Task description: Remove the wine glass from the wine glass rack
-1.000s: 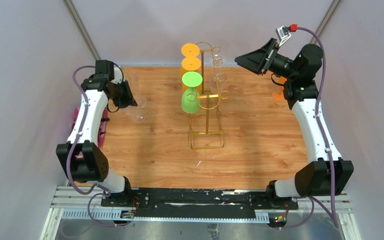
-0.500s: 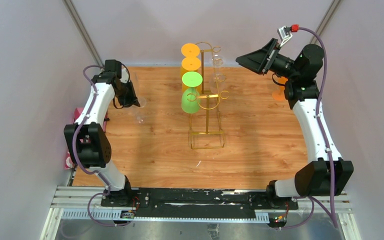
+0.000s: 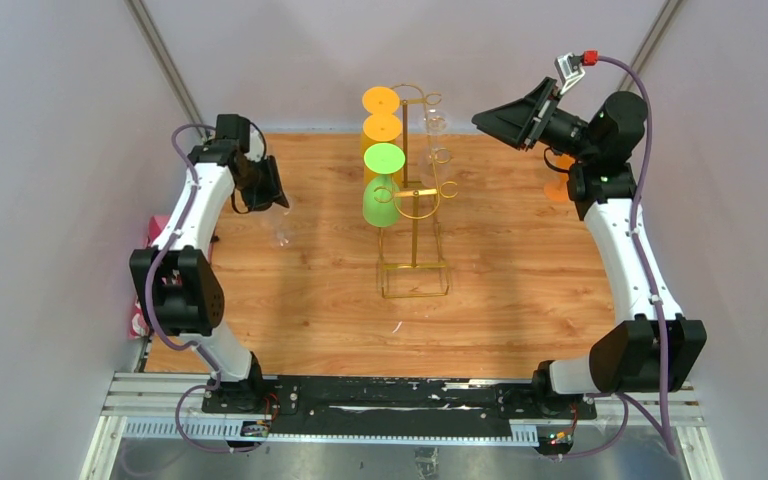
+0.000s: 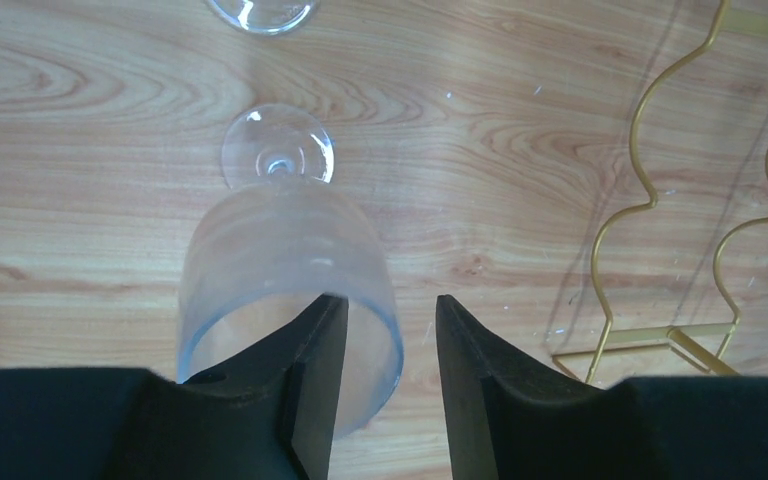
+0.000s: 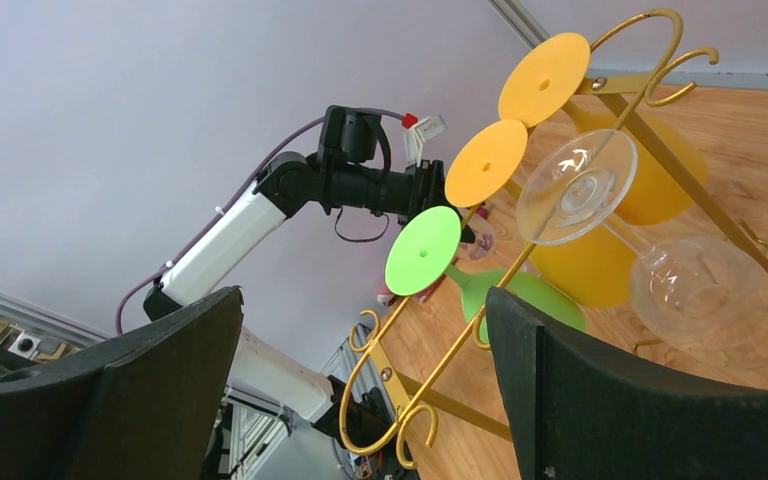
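Left gripper [image 4: 390, 305] narrowly parted above standing clear wine glass [image 4: 280, 250]; right gripper [image 5: 360, 300] spread wide, empty, facing wine glass rack [image 3: 417, 235].

White arms [image 3: 615, 240] with black joints [image 3: 650, 352], purple cables [image 3: 646, 120], black tapered fingers [image 4: 312, 380].

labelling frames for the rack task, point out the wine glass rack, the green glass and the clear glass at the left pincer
wine glass rack [image 3: 417, 240], top external view, upright post
green glass [image 3: 380, 203], top external view, bowl
clear glass [image 4: 278, 160], left wrist view, foot
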### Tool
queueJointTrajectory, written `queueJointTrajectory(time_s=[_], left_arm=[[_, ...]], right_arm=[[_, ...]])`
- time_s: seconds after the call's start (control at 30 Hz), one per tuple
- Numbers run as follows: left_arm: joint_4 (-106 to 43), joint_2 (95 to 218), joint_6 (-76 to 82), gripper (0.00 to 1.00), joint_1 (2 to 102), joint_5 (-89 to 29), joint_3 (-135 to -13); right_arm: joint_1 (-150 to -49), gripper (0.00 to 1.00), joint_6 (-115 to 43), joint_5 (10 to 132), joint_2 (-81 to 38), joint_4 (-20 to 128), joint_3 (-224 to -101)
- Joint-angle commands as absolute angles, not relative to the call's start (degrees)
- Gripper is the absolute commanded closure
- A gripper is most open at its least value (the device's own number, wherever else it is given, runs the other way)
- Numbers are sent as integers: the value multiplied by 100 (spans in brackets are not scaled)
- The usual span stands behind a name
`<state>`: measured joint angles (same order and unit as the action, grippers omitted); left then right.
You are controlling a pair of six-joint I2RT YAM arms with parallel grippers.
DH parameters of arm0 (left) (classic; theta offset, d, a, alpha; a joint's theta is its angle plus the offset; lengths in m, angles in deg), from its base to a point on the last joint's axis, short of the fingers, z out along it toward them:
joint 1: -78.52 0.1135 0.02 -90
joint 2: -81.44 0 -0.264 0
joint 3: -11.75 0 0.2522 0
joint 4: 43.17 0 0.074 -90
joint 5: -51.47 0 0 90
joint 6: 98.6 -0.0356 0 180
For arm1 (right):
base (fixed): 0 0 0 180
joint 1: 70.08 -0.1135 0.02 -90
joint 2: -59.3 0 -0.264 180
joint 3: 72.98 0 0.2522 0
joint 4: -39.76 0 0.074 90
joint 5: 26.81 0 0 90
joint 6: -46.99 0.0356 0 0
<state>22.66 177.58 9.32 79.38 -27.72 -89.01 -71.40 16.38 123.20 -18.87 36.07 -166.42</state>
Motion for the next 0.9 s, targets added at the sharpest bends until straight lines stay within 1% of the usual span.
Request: queueJointTrajectory(time_s=[0.0,0.23,0.4,0.53,0.63,0.7,0.73,0.8,0.87], left_arm=[[2449,17491,848,56,7908,-2890,-9231],[2657,17273,828,54,7913,-3033,-9531],[2921,17176,777,54,7911,-3153,-10007],[3097,16925,755,58,7913,-3170,-10586],[3044,16528,694,60,7716,-2799,-11071],[2679,16099,634,59,7625,-2296,-11110],[2279,15829,691,58,7571,-1949,-10931],[1008,15240,986,55,7513,-1308,-10291],[-22,14735,1338,50,7492,-914,-9615]], right_arm=[[-7065,4,1783,12467,-1809,3267,-16533],[-7061,4,1933,12508,-1831,3048,-16470],[-7063,4,1935,12499,-1830,3041,-16437],[-7061,4,1904,12434,-1935,3087,-16347],[-7062,7,1935,12383,-2108,3036,-16304],[-7062,9,2057,12353,-2270,2888,-16328],[-7061,10,2163,12344,-2357,2793,-16360],[-7061,12,2242,12325,-2577,2718,-16476],[-7061,21,2228,12293,-2773,2770,-16623]])
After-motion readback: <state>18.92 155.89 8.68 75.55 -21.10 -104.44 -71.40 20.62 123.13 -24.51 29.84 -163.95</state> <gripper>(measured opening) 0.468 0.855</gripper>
